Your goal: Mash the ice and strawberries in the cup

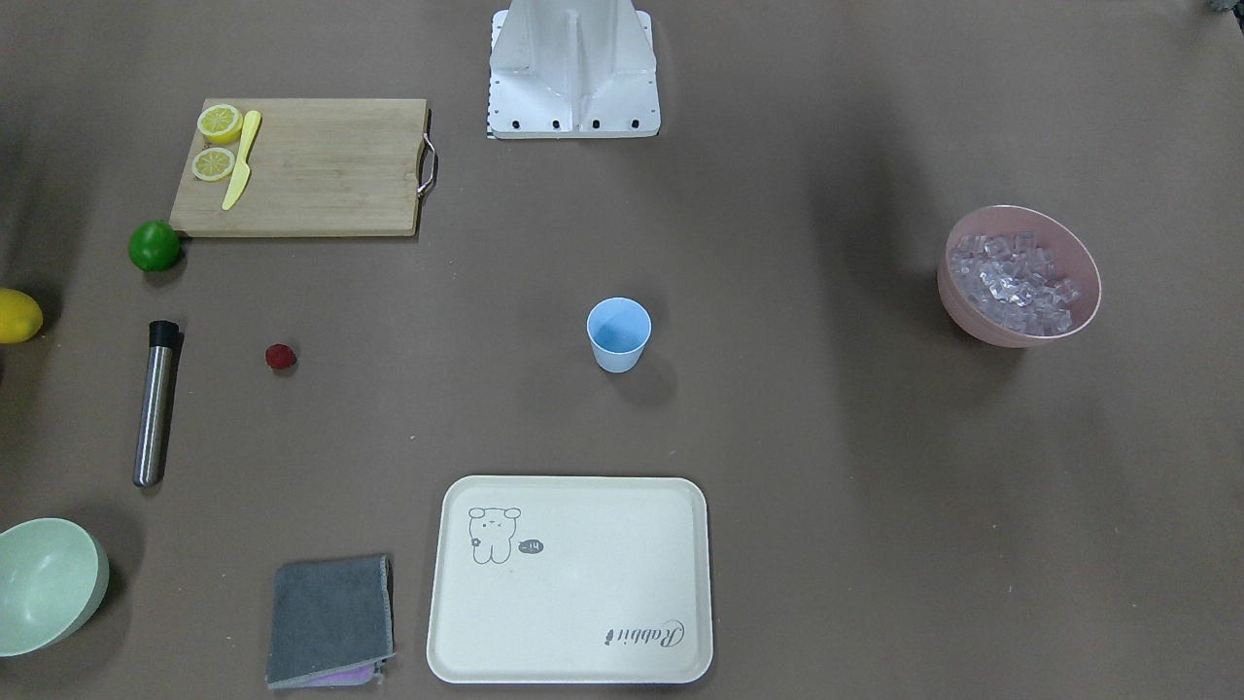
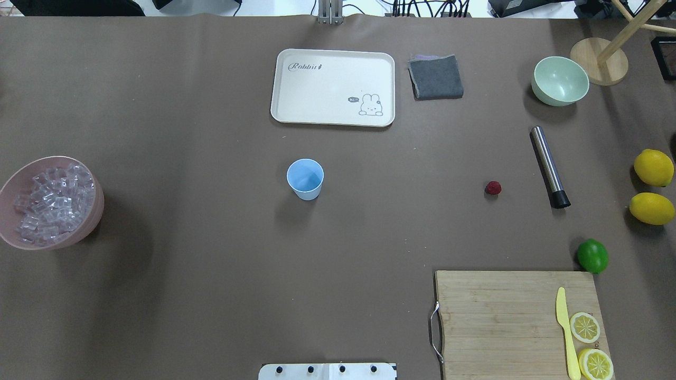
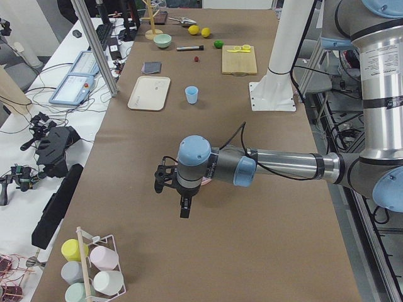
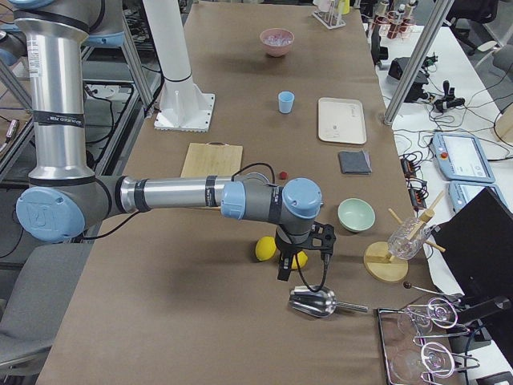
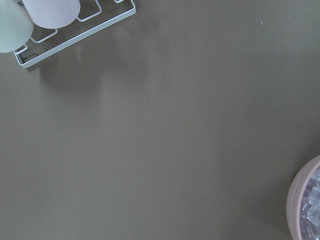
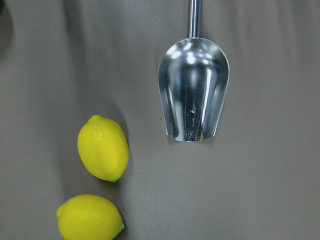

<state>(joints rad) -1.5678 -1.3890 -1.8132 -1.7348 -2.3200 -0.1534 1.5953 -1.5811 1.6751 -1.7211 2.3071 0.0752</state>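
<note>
Just one strawberry (image 2: 493,188), one blue cup (image 2: 305,178), two whole lemons (image 2: 654,168).

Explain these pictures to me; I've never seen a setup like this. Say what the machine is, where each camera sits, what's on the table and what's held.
This is a robot with two arms at a brown table. Two pictures look down on the table, one from behind the robot and one facing it. Two look along the table from its ends. In those, the left end effector and the right end effector hang above the table. Nothing shows in either, and both are open. Two more cameras ride on the wrists. The left one sees the pink bowl at its edge; the right one sees a metal scoop and two lemons.

On the table are an empty blue cup, a strawberry, the pink bowl full of ice, a steel rod, a tray, and a cutting board with lemon slices and a knife.
</note>
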